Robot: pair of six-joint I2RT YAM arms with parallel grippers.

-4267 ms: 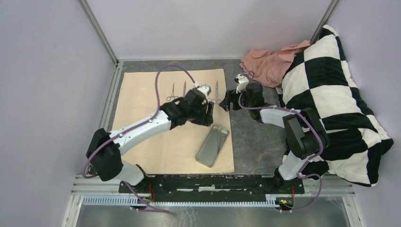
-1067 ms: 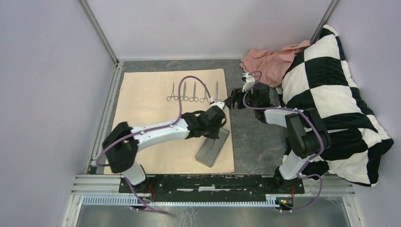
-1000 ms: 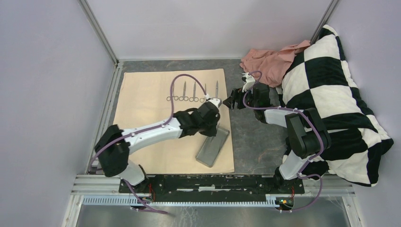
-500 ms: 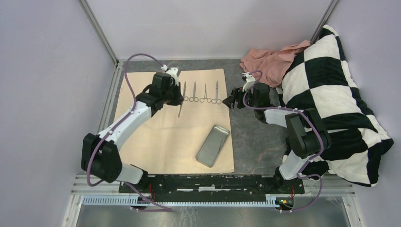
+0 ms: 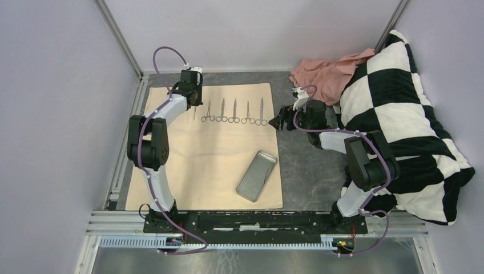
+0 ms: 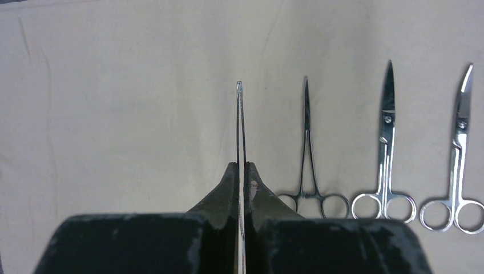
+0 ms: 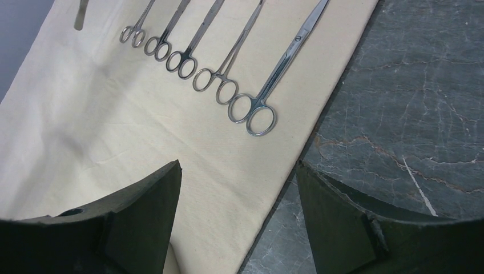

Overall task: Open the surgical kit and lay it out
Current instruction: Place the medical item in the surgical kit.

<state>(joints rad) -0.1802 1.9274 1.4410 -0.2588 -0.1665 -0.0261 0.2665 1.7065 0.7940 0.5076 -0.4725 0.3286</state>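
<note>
The surgical kit's beige cloth (image 5: 188,165) lies spread flat. On its far part several scissor-handled instruments (image 5: 234,111) lie side by side in a row. The steel tray (image 5: 257,175) rests near the cloth's right front. My left gripper (image 5: 191,100) is at the row's left end, shut on a slim silver instrument (image 6: 240,125) that points out past the fingertips, beside the leftmost forceps (image 6: 308,154). I cannot tell whether it touches the cloth. My right gripper (image 7: 238,165) hangs open and empty over the cloth's right edge, near the long scissors (image 7: 279,63).
A crumpled pink cloth (image 5: 322,74) and a large black-and-white checkered pillow (image 5: 399,114) fill the back right and right side. Dark stone tabletop (image 7: 411,103) shows right of the cloth. Walls and metal rails close in the workspace.
My left arm has swung from beside the tray to the far left end of the instrument row, carrying the slim instrument. The right arm has stayed still.
</note>
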